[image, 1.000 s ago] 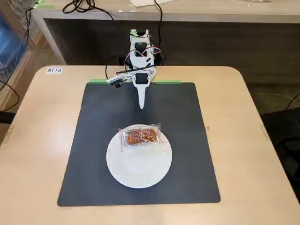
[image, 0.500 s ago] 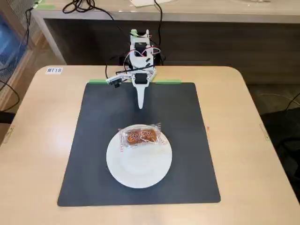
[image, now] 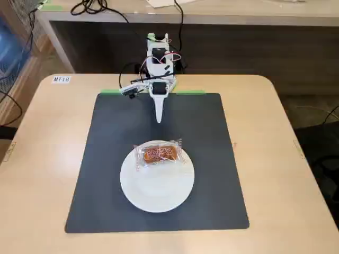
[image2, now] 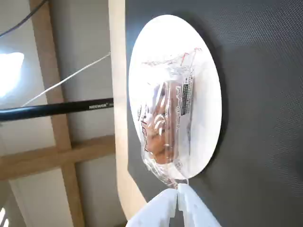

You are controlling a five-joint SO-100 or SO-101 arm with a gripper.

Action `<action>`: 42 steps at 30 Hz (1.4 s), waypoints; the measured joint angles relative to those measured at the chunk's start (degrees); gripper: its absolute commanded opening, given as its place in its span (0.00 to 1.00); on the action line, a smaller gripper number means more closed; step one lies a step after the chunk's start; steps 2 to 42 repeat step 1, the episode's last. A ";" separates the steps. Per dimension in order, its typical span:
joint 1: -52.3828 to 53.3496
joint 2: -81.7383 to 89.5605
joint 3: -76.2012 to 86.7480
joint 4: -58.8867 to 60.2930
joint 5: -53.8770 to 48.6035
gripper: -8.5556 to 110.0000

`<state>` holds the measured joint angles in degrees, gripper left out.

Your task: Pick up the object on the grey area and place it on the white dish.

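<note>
The snack (image: pixel 159 154) is seen lying on the far part of the dish (image: pixel 157 190), just ahead of the pincer (image: pixel 159 119) and apart from it in the fixed view. In the wrist view the wrapped snack (image2: pixel 163 130) is laid along the dish (image2: pixel 208 101), just above the pincer (image2: pixel 178 191), whose tips are pressed together, empty. The mat (image: pixel 212 159) is spread under both.
</note>
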<state>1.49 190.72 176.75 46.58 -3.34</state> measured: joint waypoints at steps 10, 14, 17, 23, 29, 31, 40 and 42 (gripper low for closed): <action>0.00 0.00 0.00 0.00 0.00 0.07; 0.00 0.00 0.00 0.00 0.00 0.07; 0.00 0.00 0.00 0.00 0.00 0.07; 0.00 0.00 0.00 0.00 0.00 0.07; 0.00 0.00 0.00 0.00 0.00 0.07; 0.00 0.00 0.00 0.00 0.00 0.07; 0.00 0.00 0.00 0.00 0.00 0.07; 0.00 0.00 0.00 0.00 0.00 0.07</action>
